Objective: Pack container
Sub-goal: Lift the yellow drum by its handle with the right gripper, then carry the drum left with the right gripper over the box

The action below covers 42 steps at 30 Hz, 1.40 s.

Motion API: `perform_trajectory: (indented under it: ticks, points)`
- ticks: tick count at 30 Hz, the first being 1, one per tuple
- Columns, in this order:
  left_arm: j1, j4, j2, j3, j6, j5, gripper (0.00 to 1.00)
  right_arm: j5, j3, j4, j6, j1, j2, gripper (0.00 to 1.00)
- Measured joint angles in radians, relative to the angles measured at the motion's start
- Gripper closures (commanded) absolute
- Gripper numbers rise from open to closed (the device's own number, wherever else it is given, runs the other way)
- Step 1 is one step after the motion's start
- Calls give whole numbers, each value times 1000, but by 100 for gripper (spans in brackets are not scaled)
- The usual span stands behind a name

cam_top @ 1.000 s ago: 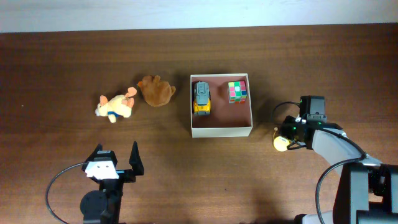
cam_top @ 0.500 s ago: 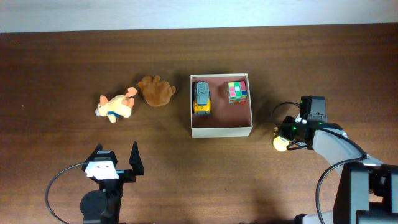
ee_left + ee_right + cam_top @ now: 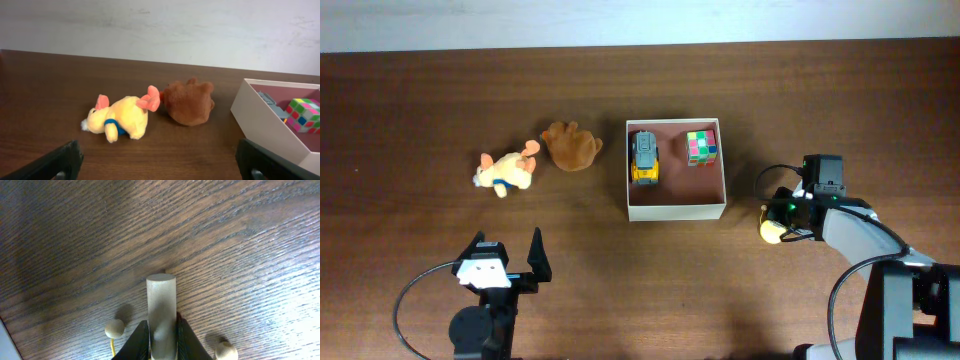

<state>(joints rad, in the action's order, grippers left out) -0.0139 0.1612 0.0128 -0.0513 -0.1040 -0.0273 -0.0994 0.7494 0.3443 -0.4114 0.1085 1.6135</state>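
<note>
The container [image 3: 676, 211], a white-walled box with a pinkish-brown floor, sits at the table's middle. It holds a yellow toy car [image 3: 644, 157] and a colour cube [image 3: 701, 147]. Right of it, my right gripper [image 3: 782, 222] is low over a small yellow-and-wood toy [image 3: 771, 230]. In the right wrist view that gripper [image 3: 161, 330] is shut on the toy's wooden rod [image 3: 161, 295], with two wooden beads [image 3: 114, 328] lying beside it on the table. My left gripper [image 3: 507, 250] stands open near the front edge, nothing between its fingers [image 3: 65, 159].
A yellow plush animal [image 3: 506, 171] and a brown plush [image 3: 571, 146] lie left of the container; the left wrist view shows them as the yellow plush [image 3: 120, 118] and the brown plush [image 3: 189, 102], with the container's wall [image 3: 265, 125] to their right.
My right gripper's jaws have drawn in on the small toy beside the container. The left arm, the plush toys and the container have not moved.
</note>
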Motion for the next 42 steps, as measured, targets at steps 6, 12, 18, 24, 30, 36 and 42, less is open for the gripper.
perform_trajectory:
  ticks: [6, 12, 18, 24, 30, 36, 42]
  points:
    - [0, 0, 0, 0, 0, 0, 1, 1, 0, 3, -3, 0, 0, 85]
    - [0, 0, 0, 0, 0, 0, 0, 42, 5, 27, 4, -2, 0, 85]
    - [0, 0, 0, 0, 0, 0, 0, 98, 7, 48, 28, -2, -2, 90]
    - [0, 0, 0, 0, 0, 0, 0, 111, 7, 48, 31, -2, -2, 90]
    - [0, 0, 0, 0, 0, 0, 0, 114, 25, 83, 34, -2, 3, 91]
    - [0, 0, 0, 0, 0, 0, 0, 86, 101, 174, 58, -2, 25, 91]
    - [0, 0, 0, 0, 0, 0, 0, -31, 242, 266, 134, -2, 26, 91]
